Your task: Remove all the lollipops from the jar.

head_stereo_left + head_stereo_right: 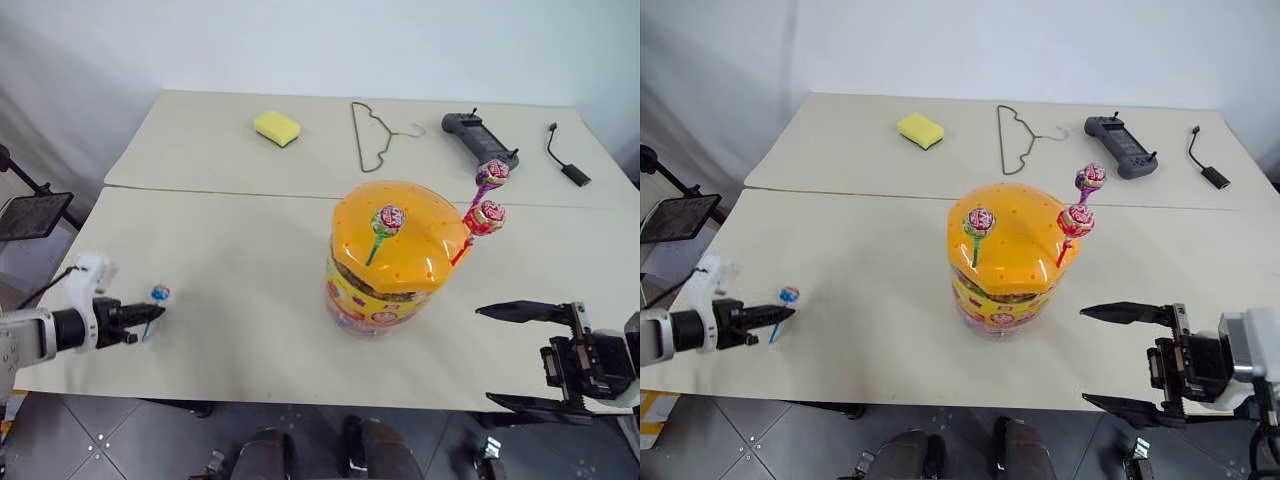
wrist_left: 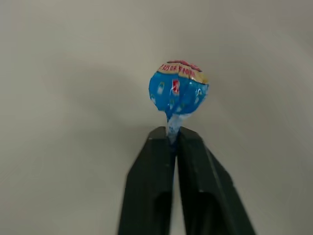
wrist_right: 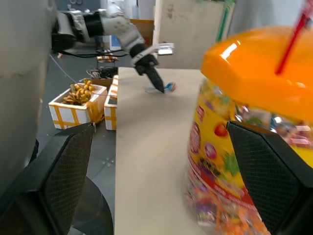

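Because the lollipops must leave the jar point(image 1: 385, 290), my left gripper point(image 1: 150, 316) pinches the blue one point(image 1: 160, 293) by its stick low over the table's point(image 1: 250, 270) near-left edge, while three more point(image 1: 388, 220) stand in the orange lid beside my wide-spread right gripper point(image 1: 505, 355).

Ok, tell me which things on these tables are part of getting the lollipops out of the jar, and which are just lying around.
Part of the job:
- jar with orange lid
- three lollipops stuck in its lid
- blue lollipop pinched by its stick in the left gripper
- right gripper, open beside the jar

Just lying about:
- yellow sponge
- wire hanger
- black controller
- black cable
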Robot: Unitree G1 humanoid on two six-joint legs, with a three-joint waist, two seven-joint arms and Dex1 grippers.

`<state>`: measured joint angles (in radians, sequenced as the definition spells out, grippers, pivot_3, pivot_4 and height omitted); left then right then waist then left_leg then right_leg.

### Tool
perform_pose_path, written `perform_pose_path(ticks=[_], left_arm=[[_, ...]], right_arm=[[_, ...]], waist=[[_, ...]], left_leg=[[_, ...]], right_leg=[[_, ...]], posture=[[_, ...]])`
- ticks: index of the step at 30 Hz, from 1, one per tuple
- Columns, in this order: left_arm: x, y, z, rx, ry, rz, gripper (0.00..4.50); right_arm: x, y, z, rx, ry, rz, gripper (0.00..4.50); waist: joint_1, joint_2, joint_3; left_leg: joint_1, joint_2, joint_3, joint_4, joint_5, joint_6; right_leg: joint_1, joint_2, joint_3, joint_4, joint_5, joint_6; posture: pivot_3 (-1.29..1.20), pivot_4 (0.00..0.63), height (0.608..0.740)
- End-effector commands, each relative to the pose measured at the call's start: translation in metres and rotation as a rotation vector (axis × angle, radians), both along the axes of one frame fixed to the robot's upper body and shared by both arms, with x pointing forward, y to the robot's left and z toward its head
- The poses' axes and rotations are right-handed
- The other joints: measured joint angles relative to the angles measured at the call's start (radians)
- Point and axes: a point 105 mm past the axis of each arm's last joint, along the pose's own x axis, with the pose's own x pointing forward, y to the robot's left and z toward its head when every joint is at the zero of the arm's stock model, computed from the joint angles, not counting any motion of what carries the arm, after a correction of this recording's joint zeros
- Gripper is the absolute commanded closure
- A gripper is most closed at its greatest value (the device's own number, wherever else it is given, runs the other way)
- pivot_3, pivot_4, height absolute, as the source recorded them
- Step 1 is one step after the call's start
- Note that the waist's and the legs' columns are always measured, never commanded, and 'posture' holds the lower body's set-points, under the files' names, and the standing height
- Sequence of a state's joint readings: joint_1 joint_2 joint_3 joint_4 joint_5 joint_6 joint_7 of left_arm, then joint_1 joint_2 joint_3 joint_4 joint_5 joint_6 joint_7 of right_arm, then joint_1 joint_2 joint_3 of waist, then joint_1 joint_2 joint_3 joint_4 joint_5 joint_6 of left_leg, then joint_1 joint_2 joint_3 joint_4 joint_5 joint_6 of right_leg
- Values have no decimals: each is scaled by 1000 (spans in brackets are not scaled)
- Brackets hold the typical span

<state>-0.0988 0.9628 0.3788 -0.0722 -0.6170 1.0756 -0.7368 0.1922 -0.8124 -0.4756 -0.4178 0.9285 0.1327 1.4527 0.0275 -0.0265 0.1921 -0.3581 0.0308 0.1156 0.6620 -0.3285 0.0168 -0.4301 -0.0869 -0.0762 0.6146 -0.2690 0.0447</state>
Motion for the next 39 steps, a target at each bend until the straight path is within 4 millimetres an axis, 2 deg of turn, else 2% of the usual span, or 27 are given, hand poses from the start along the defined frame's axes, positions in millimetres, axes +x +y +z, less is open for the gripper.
perform_pose_path(ticks=[1, 5, 8, 10, 15, 18, 22, 23, 26, 30, 35, 39], left_arm=[[7, 3, 11, 58, -110, -70, 2816], [22, 17, 42, 81, -298, -200, 1580], [20, -11, 77, -2, -455, -524, 1580], [26, -24, 91, -35, -491, -612, 1580], [39, -73, 123, -100, -606, -892, 1580], [37, -124, 149, -254, -700, -1073, 1580], [26, -178, 172, -410, -764, -1248, 1580], [22, -192, 176, -428, -775, -1293, 1580], [15, -211, 179, -424, -788, -1361, 1580], [8, -222, 175, -379, -798, -1421, 1580], [11, -248, 169, -406, -731, -1403, 1580], [5, -251, 164, -394, -683, -1447, 1580]], right_arm=[[-1, 1, 16, 61, -27, -48, 0], [-4, -3, 25, 133, -34, -131, 0], [-1, -14, 47, 272, -98, -268, 0], [-3, -21, 55, 331, -120, -329, 0], [-23, -34, 53, 386, -126, -471, 0], [-36, -39, 50, 394, -115, -545, 0], [-48, -46, 42, 349, -120, -625, 0], [-51, -44, 39, 340, -117, -631, 0], [-54, -38, 35, 339, -114, -627, 0], [-54, -32, 37, 360, -131, -620, 0], [-53, -24, 36, 378, -129, -602, 0], [-53, -22, 41, 405, -146, -597, 0]], waist=[[-1, 1, 0], [-1, 0, 0], [-1, 0, 0], [1, 1, 0], [3, 2, -1], [0, 1, -1], [-6, 1, -1], [-9, 1, -1], [-18, 2, -1], [-29, 2, -1], [-20, 2, -1], [-13, 2, -1]], left_leg=[[0, 0, 0, 0, 0, 0], [0, 1, 0, -2, 1, -3], [-2, 1, 1, -2, 1, -4], [-3, 0, 1, -1, 2, -3], [-4, 0, 3, -1, 6, -2], [-8, 1, 3, 3, 6, 0], [-11, 0, 5, 8, 6, 4], [-11, 0, 6, 9, 6, 5], [-10, 0, 7, 13, 4, 7], [-7, 1, 7, 12, 4, 7], [-8, 0, 5, 14, 6, 5], [-10, 0, 4, 17, 4, 6]], right_leg=[[-1, 0, 0, 1, 0, 0], [-3, 0, -2, 4, -2, -4], [-5, 1, -2, 5, -2, -4], [-6, 0, -2, 5, -2, -3], [-6, 1, -4, 6, -1, -1], [-7, 6, -3, 7, 2, 3], [-7, 7, 1, 5, 6, 10], [-6, 7, 3, 5, 6, 11], [-5, 7, 4, 3, 6, 11], [-4, 8, 6, 6, 6, 10], [-4, 8, 5, 5, 5, 10], [-4, 8, 5, 5, 5, 10]], posture=[[0, 150, 740], [0, 150, 740], [0, 150, 740], [0, 150, 740], [0, 150, 740], [0, 150, 740], [0, 150, 740], [0, 150, 740], [0, 150, 740], [0, 150, 740], [0, 150, 740], [0, 150, 740]])
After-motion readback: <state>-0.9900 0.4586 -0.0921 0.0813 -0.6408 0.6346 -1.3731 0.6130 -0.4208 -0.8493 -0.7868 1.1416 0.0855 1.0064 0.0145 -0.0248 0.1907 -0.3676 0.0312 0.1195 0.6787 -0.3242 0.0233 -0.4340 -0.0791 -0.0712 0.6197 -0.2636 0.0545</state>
